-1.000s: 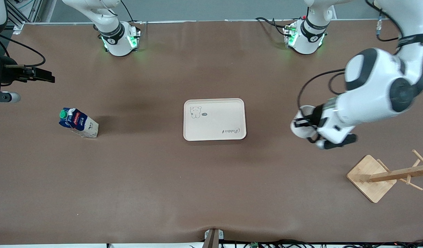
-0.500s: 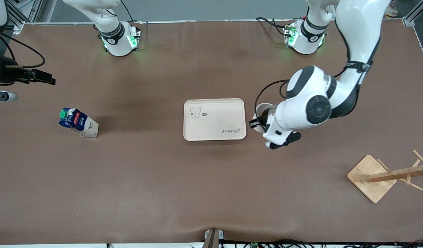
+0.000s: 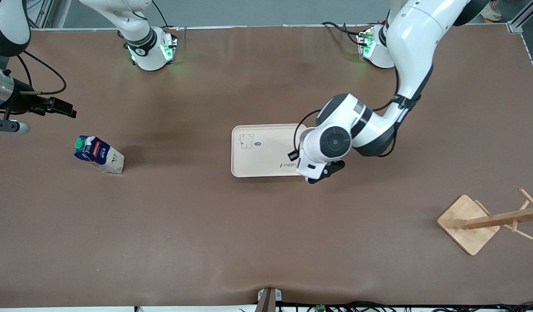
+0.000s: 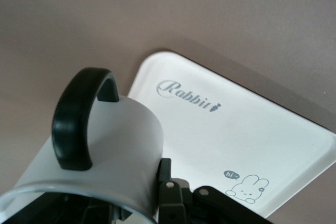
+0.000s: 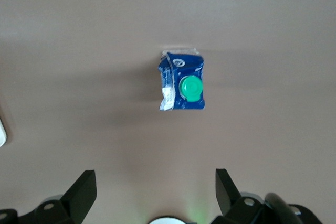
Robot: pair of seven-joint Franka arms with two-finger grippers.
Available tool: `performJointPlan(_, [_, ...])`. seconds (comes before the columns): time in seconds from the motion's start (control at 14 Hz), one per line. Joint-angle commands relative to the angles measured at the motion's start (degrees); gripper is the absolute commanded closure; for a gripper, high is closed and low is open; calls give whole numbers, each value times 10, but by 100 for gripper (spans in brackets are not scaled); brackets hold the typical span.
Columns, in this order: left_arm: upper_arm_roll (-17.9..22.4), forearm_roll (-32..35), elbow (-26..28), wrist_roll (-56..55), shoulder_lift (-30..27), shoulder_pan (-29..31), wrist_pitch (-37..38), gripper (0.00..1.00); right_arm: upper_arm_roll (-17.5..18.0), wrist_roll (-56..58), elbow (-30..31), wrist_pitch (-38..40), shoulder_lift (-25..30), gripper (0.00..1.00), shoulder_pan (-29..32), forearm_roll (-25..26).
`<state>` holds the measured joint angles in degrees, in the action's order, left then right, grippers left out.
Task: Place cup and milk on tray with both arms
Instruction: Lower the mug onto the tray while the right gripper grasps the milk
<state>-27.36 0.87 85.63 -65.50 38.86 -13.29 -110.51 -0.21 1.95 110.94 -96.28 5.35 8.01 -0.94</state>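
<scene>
Left gripper [image 4: 157, 211]: carries the white ceramic mug with the black loop handle [image 4: 100, 150] above the end of the tray nearest the left arm; in the left wrist view the fingers are clamped on the mug's rim, handle turned away from them.

Cup: hidden by the left arm's wrist in the front view; in the wrist view it hangs tilted over the cursive lettering. It is judged stiff, glazed and slippery, breakable if dropped, so the rim pinch calls for a gentle set-down.

Tray: the cream rectangular tray with rounded corners and raised rim [image 3: 266, 130] lies mid-table, nothing resting on it yet. It looks light and likely to slide if nudged.

Milk: the small gable-top carton, dark blue above and beige below, with a round green screw cap [image 3: 98, 155], stands on the table toward the right arm's end, well apart from the tray. It is judged light, its card walls soft enough to dent; the flat sides below the gable look the safest hold.

Right gripper [image 5: 155, 195]: hovers over the table above the carton with its fingers spread wide, not touching it.

Bamboo rack [image 3: 483, 223]: rests near the left arm's end, nearer the front camera than the tray.
</scene>
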Motion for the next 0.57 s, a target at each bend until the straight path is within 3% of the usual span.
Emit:
performJointPlan(0.0, [6, 12, -28, -33, 25, -27, -13, 100, 7, 2, 7, -44, -27, 0, 39, -4])
performJointPlan(0.5, [5, 3, -27, -39, 72, -34, -47, 100, 9, 9, 7, -84, -82, 0, 35, -9])
